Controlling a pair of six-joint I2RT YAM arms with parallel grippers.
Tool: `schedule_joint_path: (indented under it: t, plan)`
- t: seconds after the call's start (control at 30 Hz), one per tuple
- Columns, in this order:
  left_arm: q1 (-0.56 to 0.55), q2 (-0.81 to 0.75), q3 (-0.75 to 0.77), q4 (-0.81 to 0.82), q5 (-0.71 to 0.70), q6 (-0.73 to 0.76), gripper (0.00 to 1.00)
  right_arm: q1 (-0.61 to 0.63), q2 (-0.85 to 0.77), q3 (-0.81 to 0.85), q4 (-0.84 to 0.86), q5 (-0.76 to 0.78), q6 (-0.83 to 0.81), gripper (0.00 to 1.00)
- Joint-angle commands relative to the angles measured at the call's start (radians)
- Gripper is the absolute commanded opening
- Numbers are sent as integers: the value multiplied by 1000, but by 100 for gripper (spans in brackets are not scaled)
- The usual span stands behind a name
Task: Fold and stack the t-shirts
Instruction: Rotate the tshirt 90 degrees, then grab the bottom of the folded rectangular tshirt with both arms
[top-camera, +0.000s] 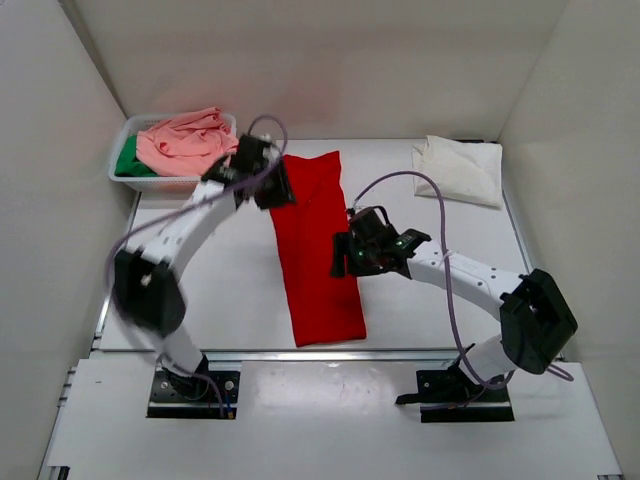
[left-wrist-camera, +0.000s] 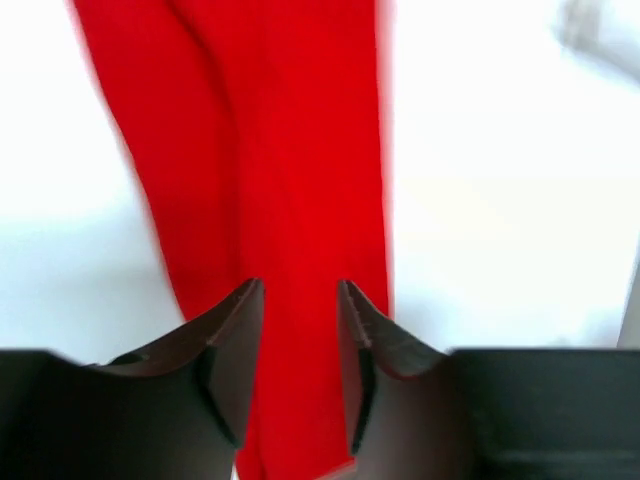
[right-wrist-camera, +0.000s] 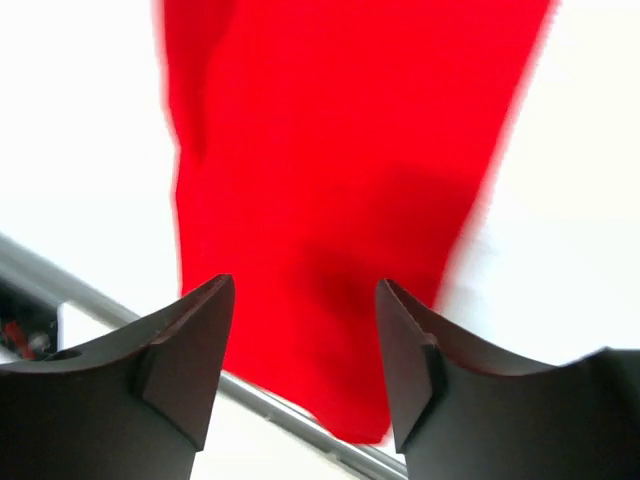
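Observation:
The red t-shirt (top-camera: 318, 262) lies on the table as a long narrow strip running from the back to the front edge. My left gripper (top-camera: 273, 188) hovers over its far left end, jaws apart, red cloth (left-wrist-camera: 280, 150) showing through the gap at my left gripper (left-wrist-camera: 300, 292). My right gripper (top-camera: 349, 256) is at the strip's right edge near the middle. In its wrist view the right gripper (right-wrist-camera: 305, 288) stands open above the red cloth (right-wrist-camera: 340, 150), holding nothing. A cream-white t-shirt (top-camera: 460, 168) lies folded at the back right. Salmon-pink (top-camera: 185, 140) and green (top-camera: 128, 160) t-shirts sit in the basket.
The white mesh basket (top-camera: 119, 143) stands at the back left corner, close to my left arm. A metal rail (top-camera: 250, 352) runs along the table's front edge, also seen as a grey bar (right-wrist-camera: 300, 425) just past the red shirt's near end. White walls enclose three sides.

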Motion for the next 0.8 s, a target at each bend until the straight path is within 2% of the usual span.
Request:
schedule_joint_path:
  t: [0.0,0.1,0.2,0.43,0.7,0.73,0.77]
  plan:
    - [-176,-258,-426,63,-102,-68,50,-16,-77,-48,-125,127,54,59]
    - [-299,-405,-672,126,-128,-178,52,14,-137,-136,-149,165,146,62]
    - [-416,-446,-820,182,-138,-290,52,61,-177,-207,-145,161,218,61]
    - [-589,-400,-915,198,-193,-474,52,173,-233,-335,-96,137,341,58]
    - [-603,-436,-1042,325,-178,-586,48,174,-221,-392,-25,106,330,39]
    - [-604,-430,-1038,319,-183,-582,43,169,-218,-397,-14,98,321,35]
    - [-608,-423,-1032,309,-186,-579,30,165,-214,-397,-10,102,316,21]
